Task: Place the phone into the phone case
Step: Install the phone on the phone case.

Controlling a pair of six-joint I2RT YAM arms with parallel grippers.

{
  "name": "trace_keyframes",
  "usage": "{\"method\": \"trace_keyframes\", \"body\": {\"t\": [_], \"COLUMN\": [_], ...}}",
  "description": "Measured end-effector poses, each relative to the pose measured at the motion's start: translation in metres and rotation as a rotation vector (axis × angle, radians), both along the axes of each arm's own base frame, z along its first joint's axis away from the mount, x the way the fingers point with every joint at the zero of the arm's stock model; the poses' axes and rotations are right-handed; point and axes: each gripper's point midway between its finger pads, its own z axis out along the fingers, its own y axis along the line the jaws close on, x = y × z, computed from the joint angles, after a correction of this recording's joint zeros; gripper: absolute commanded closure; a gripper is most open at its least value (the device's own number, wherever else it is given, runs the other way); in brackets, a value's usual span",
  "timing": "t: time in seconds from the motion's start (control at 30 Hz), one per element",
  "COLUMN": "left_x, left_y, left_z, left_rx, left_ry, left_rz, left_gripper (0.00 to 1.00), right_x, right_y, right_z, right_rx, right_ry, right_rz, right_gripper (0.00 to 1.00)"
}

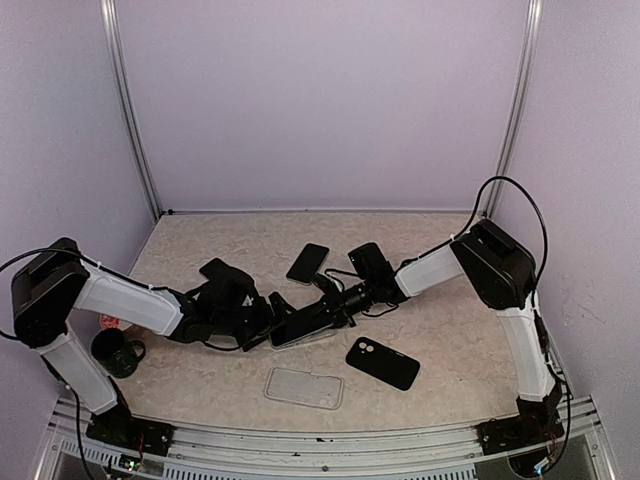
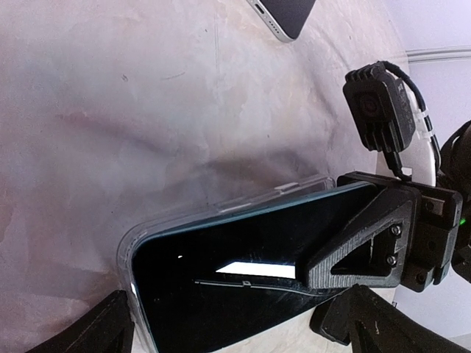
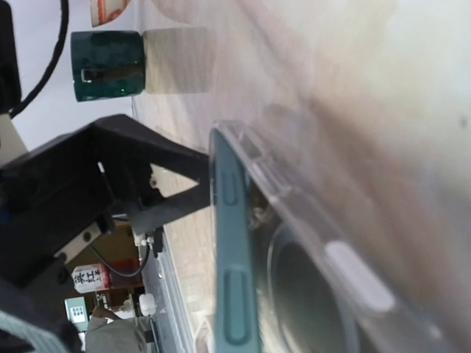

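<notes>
Phone (image 1: pixel 305 325) at middle of counter (image 1: pixel 450 330), screen up, lying in clear case (image 2: pixel 129 246); fully seated or not, cannot tell. Right tool (image 1: pixel 338 303) closed tight, one finger (image 2: pixel 360 246) lying across phone's screen. Left tool (image 1: pixel 270 322) spread wide, fingers flanking phone's other end. Mug (image 1: pixel 118 352) beside left arm.

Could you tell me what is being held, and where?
The right gripper holds the phone by its right end, jaws shut; the left gripper, jaws open, holds nothing.
</notes>
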Motion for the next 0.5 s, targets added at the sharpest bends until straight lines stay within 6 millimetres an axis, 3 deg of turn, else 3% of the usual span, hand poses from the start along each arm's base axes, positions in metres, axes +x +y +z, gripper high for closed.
{"method": "trace_keyframes", "body": {"t": [0.5], "left_x": [0.0026], "left_y": [-0.0029], "left_z": [-0.0015], "left_rx": [0.022], "left_ry": [0.010], "left_rz": [-0.008], "left_gripper": [0.01], "right_x": [0.0015], "right_y": [0.0015], "right_z": [-0.0023], "right_rx": [0.016], "right_ry": [0.026], "right_rz": [0.025], "right_gripper": [1.00]}}
